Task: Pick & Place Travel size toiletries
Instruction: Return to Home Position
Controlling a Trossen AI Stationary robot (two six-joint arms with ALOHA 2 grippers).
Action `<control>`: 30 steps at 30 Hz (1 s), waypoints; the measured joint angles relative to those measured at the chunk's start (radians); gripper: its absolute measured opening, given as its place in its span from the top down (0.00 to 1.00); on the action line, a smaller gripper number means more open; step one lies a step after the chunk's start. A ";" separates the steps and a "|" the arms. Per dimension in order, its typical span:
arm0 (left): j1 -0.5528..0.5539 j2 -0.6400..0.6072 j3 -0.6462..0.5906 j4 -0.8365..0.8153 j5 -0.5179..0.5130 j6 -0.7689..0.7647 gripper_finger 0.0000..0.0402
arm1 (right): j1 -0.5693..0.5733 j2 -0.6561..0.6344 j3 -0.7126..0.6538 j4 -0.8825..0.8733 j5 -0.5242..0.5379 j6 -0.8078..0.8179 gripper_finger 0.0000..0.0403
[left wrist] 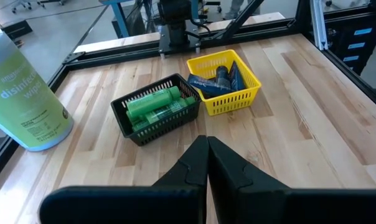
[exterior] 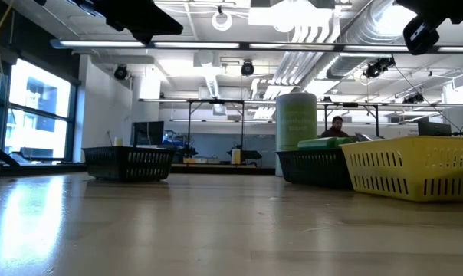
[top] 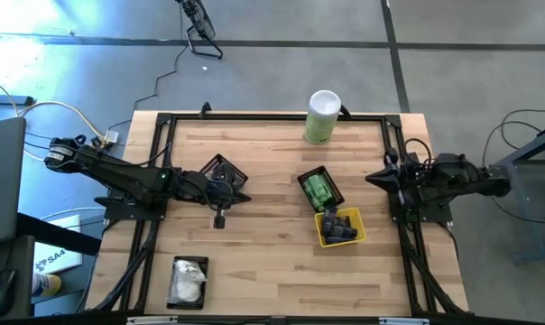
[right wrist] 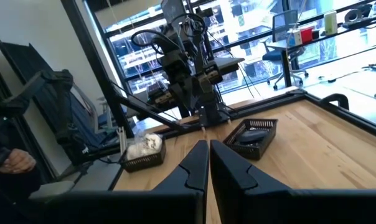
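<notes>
1. Bottles (left wrist: 154,107), bright green, lie in a black basket (left wrist: 147,132); navy tubes (left wrist: 220,78) fill the yellow basket (left wrist: 230,102) just beside it.
2. Left hand (left wrist: 206,144): fingers pressed together, empty, over the surface (left wrist: 300,112).
3. Right hand (right wrist: 209,148): the same, at the right edge.

Overhead, table-level, wrists facing, all share table (top: 272,271)

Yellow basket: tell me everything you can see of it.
The yellow basket is small, rectangular, plastic-looking, with slotted walls and open top. It sits upright, askew, on the wooden table right of centre. Dark navy tubes lie inside. One corner meets or nearly meets the black basket of green bottles.
</notes>
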 joint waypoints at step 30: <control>0.000 0.000 0.000 0.003 -0.003 0.002 0.99 | 0.000 -0.109 -0.145 0.023 0.058 -0.031 0.98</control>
